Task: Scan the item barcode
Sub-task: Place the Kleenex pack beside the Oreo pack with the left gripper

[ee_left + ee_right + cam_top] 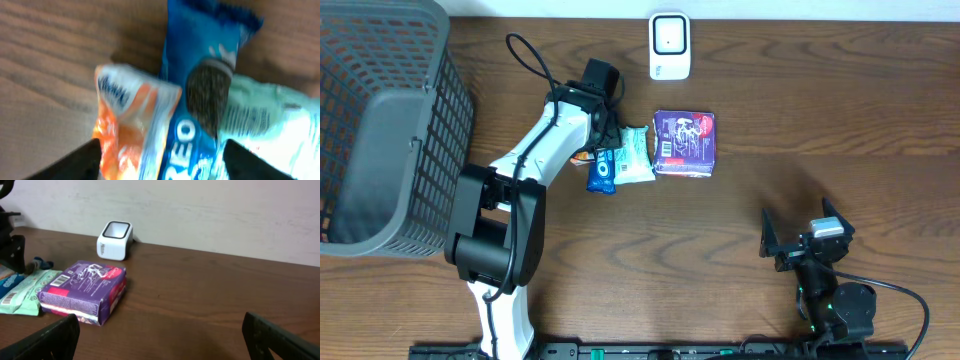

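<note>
Wooden tabletop (800,130), scanner (670,45) far. Wide-spread left pincer (167,160) over Oreo (200,50) and orange pack (120,120), left of purple box (684,143); wide-open right pincer (162,337) idle. Risk: closing on both overlapping packs, barcode hidden.

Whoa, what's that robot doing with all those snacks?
The left gripper hovers open over an orange packet, a blue cookie packet and a green packet bunched together on the table, beside a purple box. Nothing is picked up. The white scanner stands at the far edge, nothing scanned yet. The right gripper hangs open off to the side, holding nothing.
</note>
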`<state>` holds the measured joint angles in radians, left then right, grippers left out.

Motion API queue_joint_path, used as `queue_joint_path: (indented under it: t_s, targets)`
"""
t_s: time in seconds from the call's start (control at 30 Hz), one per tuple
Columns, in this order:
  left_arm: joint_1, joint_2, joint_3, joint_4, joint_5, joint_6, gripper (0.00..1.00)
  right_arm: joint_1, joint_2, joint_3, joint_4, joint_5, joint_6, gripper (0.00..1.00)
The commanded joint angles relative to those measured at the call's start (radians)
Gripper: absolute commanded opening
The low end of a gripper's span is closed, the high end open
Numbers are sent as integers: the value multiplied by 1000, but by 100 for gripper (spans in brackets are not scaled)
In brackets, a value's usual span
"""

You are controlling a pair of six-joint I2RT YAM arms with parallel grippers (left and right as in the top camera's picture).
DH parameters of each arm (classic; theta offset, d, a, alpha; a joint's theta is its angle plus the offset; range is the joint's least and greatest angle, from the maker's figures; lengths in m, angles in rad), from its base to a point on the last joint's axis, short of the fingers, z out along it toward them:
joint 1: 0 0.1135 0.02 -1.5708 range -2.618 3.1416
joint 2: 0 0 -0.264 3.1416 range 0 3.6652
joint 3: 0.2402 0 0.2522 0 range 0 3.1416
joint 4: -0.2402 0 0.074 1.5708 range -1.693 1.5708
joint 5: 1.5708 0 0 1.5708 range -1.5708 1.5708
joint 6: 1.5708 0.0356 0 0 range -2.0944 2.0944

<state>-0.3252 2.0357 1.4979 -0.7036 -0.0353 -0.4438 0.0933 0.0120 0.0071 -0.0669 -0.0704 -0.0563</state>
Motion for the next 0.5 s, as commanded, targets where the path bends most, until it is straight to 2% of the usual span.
queue_joint_path:
  t_s: [0.0,0.1,0.27,0.3,0.37,0.47]
  targets:
    - [22,-34,81,-49,20,27,84,-8,-5,-2,-4,1,-1,99]
    - [45,-112,145,-81,20,28,85,-8,-5,-2,-4,1,-1,99]
    - [81,-375,188,-81,20,28,86,-8,-5,-2,-4,1,-1,99]
    - [86,-433,188,-89,20,37,93,-8,-5,-2,-4,1,-1,99]
    - [97,-550,188,-138,20,85,99,-8,-5,-2,-4,1,-1,99]
    - [102,-681,188,-233,20,96,98,-8,-5,-2,-4,1,-1,99]
